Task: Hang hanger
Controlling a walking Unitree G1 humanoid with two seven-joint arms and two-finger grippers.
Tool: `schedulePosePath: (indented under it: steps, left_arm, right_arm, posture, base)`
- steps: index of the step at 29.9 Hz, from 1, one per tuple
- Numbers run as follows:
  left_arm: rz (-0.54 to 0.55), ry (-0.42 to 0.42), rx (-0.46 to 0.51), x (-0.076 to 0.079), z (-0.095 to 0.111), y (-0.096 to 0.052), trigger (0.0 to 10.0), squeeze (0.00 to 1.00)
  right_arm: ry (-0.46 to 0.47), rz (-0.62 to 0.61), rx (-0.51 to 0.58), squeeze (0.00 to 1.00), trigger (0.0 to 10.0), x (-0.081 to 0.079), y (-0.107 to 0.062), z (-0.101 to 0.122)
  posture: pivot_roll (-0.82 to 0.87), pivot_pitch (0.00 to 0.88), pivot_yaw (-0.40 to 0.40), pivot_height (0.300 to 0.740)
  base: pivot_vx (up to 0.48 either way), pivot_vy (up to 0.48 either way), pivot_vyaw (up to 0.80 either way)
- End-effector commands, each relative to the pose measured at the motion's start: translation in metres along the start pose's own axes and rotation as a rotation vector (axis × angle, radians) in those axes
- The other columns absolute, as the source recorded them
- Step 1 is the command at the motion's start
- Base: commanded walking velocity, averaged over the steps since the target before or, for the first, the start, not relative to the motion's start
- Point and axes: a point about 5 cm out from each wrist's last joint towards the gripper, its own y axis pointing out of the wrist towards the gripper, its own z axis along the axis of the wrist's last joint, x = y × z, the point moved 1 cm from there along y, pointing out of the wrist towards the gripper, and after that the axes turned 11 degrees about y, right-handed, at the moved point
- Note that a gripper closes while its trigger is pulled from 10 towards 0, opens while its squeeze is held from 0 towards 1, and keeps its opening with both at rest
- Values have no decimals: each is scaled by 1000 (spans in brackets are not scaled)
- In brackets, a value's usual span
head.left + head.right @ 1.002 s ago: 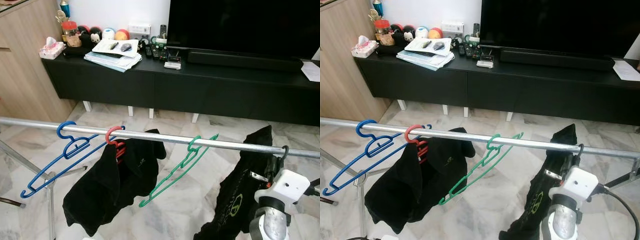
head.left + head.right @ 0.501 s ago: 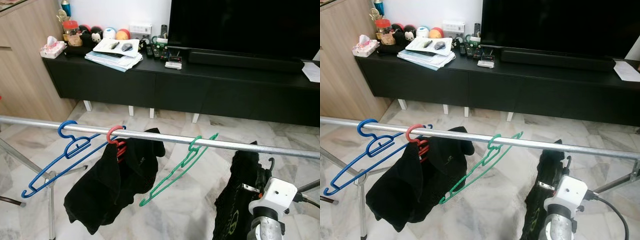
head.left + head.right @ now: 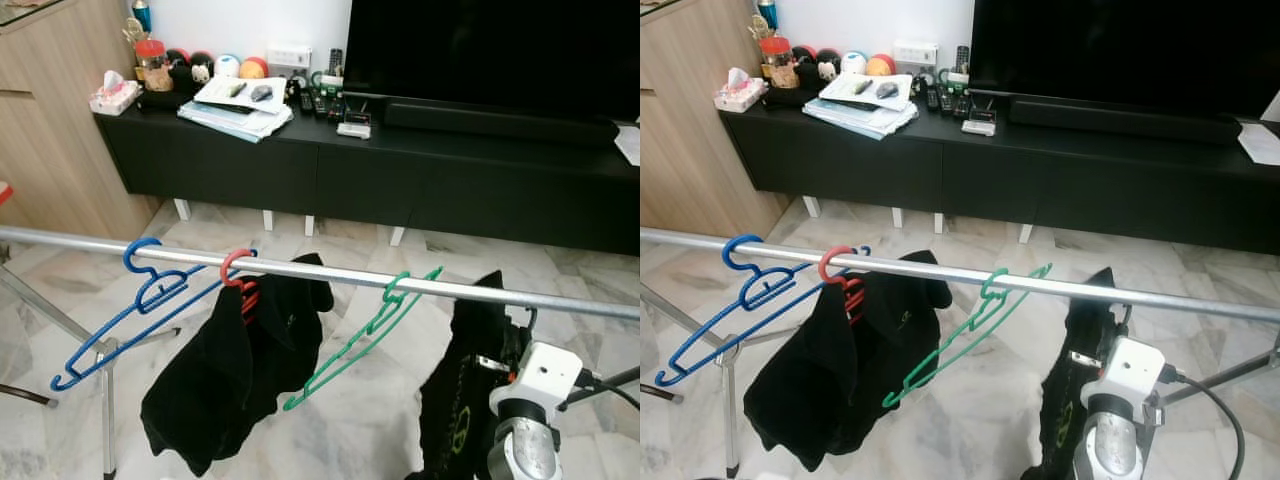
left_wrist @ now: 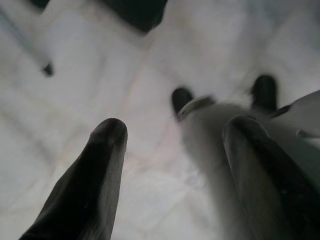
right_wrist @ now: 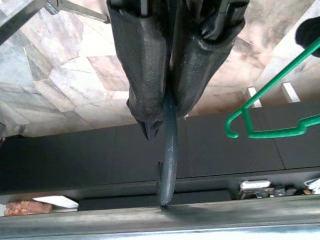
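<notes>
A metal rail [image 3: 330, 272] runs across in front of me. On it hang a blue hanger [image 3: 135, 305], a red hanger [image 3: 238, 272] carrying a black garment [image 3: 230, 375], and a green hanger [image 3: 370, 330]. My right gripper [image 5: 160, 112] is shut on the hook of a dark hanger [image 5: 167, 150]. A second black garment [image 3: 465, 390] hangs from that hanger at the right. The hook's tip sits just under the rail [image 5: 160, 217], beside the green hanger [image 5: 270, 100]. My left gripper [image 4: 172, 130] hangs open above the marble floor.
Behind the rail stands a long black TV cabinet [image 3: 400, 180] with a television [image 3: 490, 50], papers [image 3: 240, 105] and small items on top. A wooden cupboard [image 3: 50, 120] is at the left. The rack's legs [image 3: 105, 400] stand on the marble floor.
A second ago the dark hanger's hook was up at the rail. The right gripper then dropped with it, and now holds it just below the rail, a little further left.
</notes>
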Motion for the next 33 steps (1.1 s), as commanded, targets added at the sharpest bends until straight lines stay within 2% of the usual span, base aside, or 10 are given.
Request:
schedulePosePath:
  steps: [1,8,14,20,22,24,25,26,28,33]
  left_arm:
    - [-52,18,-44,18,-12,-2,10000,0]
    - [-55,25,-33,18,-5,0,10000,0]
    - [-38,25,-35,-2,-9,-2,10000,0]
    - [-20,17,-52,-28,-28,-10,10000,0]
    - [-18,16,-54,-30,-30,-11,10000,0]
    - [-22,16,-53,-26,-29,-10,10000,0]
    - [-32,19,-50,-14,-25,-8,10000,0]
    - [-32,19,-50,-14,-25,-8,10000,0]
    - [-48,22,-47,5,-19,-5,10000,0]
    - [-58,18,-48,18,-16,-4,10000,0]
  right_arm:
    - [5,4,13,0,10000,0,1,1]
    - [2,1,14,0,10000,1,2,1]
    - [7,-2,15,0,10000,0,3,0]
    - [10,-12,16,0,10000,0,5,0]
    - [10,-14,16,0,10000,0,5,0]
    - [10,-16,16,0,10000,0,6,0]
    - [12,-19,16,0,10000,1,6,1]
    - [12,-19,16,0,10000,1,6,1]
    - [14,-45,10,0,10000,5,8,1]
    - [36,-64,-9,0,10000,7,9,-1]
  posture:
    - [-59,108,-53,740]
    - [-61,100,-52,740]
    - [-58,93,-51,740]
    - [-56,88,-49,740]
    - [-57,91,-49,740]
    - [-57,91,-49,740]
    - [-59,94,-50,740]
    - [-59,94,-50,740]
    - [-59,100,-53,740]
    - [-55,107,-59,740]
  base:
    - [-292,0,0]
    - [-295,0,0]
    - [-292,0,0]
    - [-293,0,0]
    - [-294,0,0]
    - [-292,0,0]
    - [-296,0,0]
    - [-296,0,0]
    - [-294,0,0]
    - [-295,0,-269]
